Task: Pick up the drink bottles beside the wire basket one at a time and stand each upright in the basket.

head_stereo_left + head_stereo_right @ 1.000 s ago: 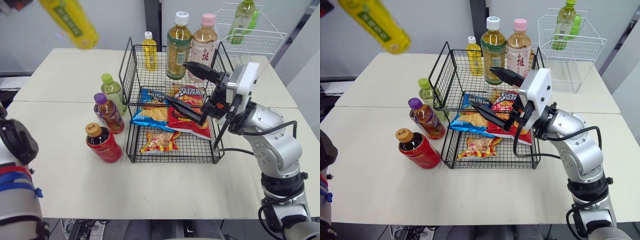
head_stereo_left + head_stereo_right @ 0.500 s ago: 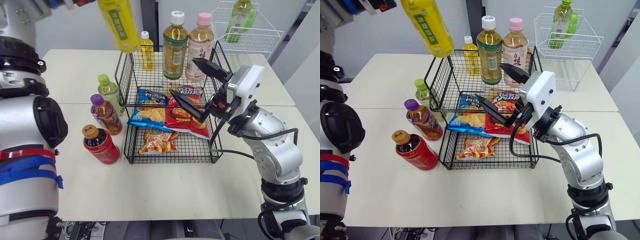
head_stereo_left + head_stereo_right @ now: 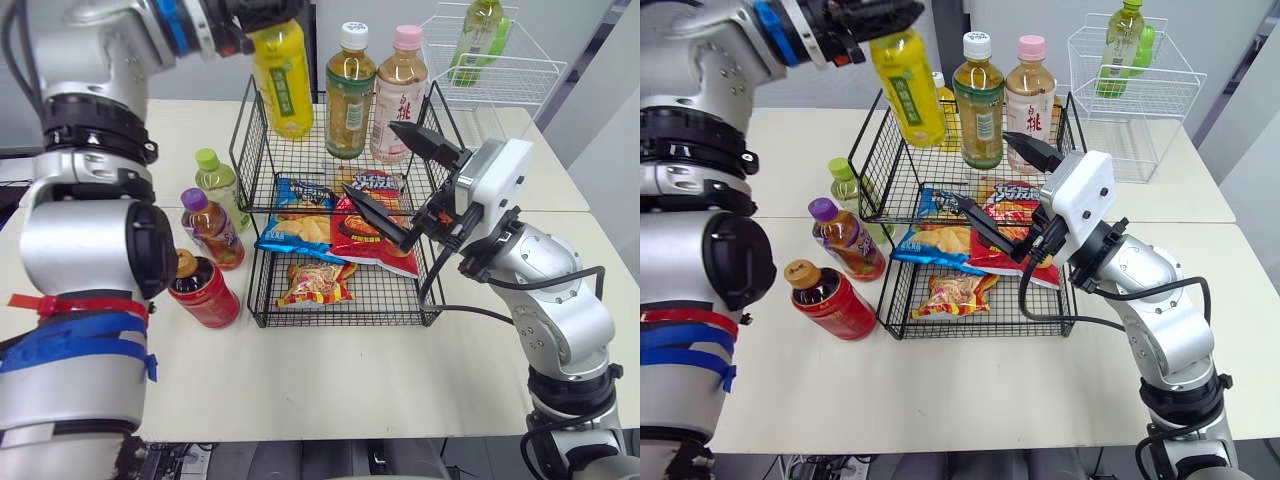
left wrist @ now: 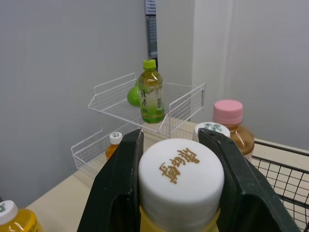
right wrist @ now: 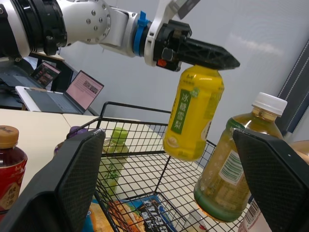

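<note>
The left gripper's (image 4: pixel 171 145) two black fingers (image 4: pixel 118 193) are clamped on either side of the white cap (image 4: pixel 181 176) of one yellow bottle (image 3: pixel 283 80). The bottle hangs nearly upright, slightly tilted, over the left back part of the top shelf of the black wire basket (image 3: pixel 340 322). Two bottles stand on that shelf: a green-tea bottle with a white cap (image 3: pixel 350 95) and a pink-capped bottle (image 3: pixel 400 95). The right gripper's (image 3: pixel 370 158) fingers (image 3: pixel 425 143) are spread wide apart and grip nothing, poised at the basket's right side above the snack bags (image 3: pixel 375 235). The bags overlap on the lower shelves, too piled to count surely. On the tabletop (image 3: pixel 300 380) just left of the basket stand three more bottles: green-capped (image 3: pixel 222 185), purple-capped (image 3: pixel 212 228) and a red one with a brown cap (image 3: pixel 205 292). At the back right, a white wire rack (image 3: pixel 520 75) holds one green bottle (image 3: pixel 482 35).
</note>
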Action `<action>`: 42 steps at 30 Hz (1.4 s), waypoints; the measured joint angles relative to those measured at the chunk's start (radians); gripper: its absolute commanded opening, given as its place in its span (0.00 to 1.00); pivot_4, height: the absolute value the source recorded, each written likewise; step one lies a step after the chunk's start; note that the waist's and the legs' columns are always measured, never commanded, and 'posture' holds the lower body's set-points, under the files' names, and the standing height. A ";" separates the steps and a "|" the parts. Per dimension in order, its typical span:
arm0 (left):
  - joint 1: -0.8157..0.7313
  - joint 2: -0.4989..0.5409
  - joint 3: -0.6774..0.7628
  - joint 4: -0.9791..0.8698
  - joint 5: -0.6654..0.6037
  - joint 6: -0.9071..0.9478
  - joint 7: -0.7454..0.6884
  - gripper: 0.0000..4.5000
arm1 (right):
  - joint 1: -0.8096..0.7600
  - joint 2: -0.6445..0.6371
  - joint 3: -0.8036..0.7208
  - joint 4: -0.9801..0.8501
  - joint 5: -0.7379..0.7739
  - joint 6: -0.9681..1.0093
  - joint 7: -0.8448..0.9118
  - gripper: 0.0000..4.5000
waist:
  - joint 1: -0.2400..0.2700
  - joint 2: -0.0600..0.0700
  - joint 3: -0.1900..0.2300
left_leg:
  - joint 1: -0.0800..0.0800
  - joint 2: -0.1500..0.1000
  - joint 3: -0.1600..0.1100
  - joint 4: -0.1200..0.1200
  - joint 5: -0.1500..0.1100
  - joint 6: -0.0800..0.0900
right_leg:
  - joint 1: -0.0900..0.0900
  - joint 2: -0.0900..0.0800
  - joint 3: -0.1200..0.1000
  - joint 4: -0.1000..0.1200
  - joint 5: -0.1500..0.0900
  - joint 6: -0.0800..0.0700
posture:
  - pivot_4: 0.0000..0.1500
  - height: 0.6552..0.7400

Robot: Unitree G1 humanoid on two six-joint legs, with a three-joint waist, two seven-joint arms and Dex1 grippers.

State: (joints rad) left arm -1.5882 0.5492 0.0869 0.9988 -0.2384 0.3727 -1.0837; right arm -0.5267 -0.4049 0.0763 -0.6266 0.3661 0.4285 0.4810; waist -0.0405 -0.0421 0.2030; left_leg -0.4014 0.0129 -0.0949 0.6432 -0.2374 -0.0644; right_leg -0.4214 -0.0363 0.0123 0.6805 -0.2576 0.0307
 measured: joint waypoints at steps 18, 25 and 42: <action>0.019 -0.048 0.017 0.077 0.024 -0.127 0.082 0.99 | 0.000 -0.010 -0.001 -0.002 0.000 0.022 -0.010 1.00 | 0.000 0.000 0.000 | 0.001 0.000 0.000 0.000 0.000 0.000 | 0.000 0.000 0.000 0.000 0.000 0.000 | 1.00 1.00; 0.057 0.036 0.040 -0.003 0.002 -0.071 0.032 0.99 | -0.003 -0.019 -0.001 0.003 0.011 0.022 0.015 1.00 | -0.009 0.000 0.000 | 0.001 0.000 0.000 0.000 0.000 0.000 | 0.000 0.000 0.001 0.001 0.000 0.000 | 1.00 1.00; 1.000 0.429 0.568 -0.949 -0.277 0.448 0.122 0.99 | -0.146 -0.054 0.004 0.266 0.239 0.018 0.437 1.00 | -0.018 0.001 0.000 | 0.003 0.002 0.000 0.000 0.000 0.000 | 0.002 0.000 0.002 0.001 0.000 0.000 | 1.00 1.00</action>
State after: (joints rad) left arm -0.5886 0.9782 0.6550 0.0494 -0.5151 0.8211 -0.9615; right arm -0.6728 -0.4585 0.0802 -0.3603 0.6050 0.4467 0.9182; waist -0.0583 -0.0412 0.2028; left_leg -0.3984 0.0146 -0.0947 0.6434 -0.2374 -0.0643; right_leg -0.4197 -0.0360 0.0142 0.6817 -0.2574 0.0304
